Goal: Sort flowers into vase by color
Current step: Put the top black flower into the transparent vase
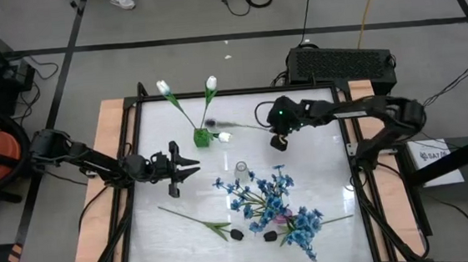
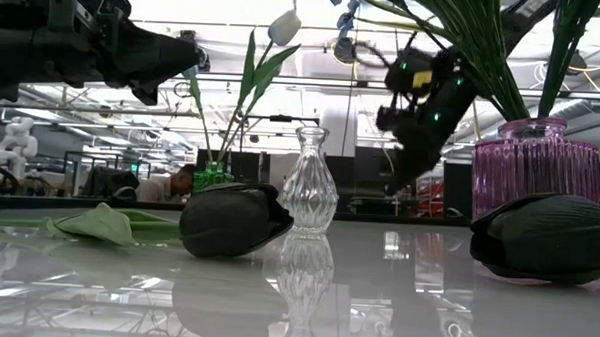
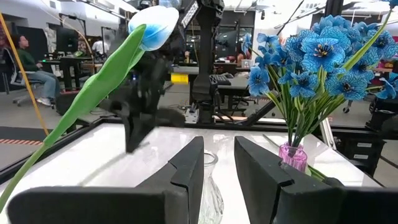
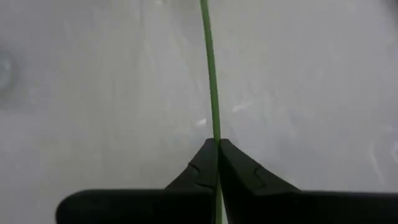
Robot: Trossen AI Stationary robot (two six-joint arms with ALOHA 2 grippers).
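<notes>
A small green vase (image 1: 202, 137) at the far middle of the table holds three white tulips (image 1: 164, 88) (image 1: 211, 83). A black tulip has its bloom beside that vase, and its thin stem runs right to my right gripper (image 1: 278, 142), which is shut on it. My left gripper (image 1: 191, 166) hovers open left of the clear glass vase (image 1: 241, 172), touching nothing. Blue sprays (image 1: 273, 199) stand in a pink vase (image 2: 535, 162). Two black tulip buds (image 1: 236, 234) (image 1: 269, 236) lie on the table near the front. My right gripper pinches the black tulip's thin green stem (image 4: 213, 118) between its two fingertips (image 4: 202, 163). It comes from above, slanting down, and the stem runs on straight ahead past the tips. In the left wrist view a white bloom (image 3: 152, 28) is raised above the table.
A loose green leafy stem (image 1: 192, 218) lies at the front left. A black box (image 1: 341, 60) sits beyond the far edge. Wooden rails (image 1: 108, 183) border the white tabletop. A person (image 3: 25, 62) sits at a desk in the room behind.
</notes>
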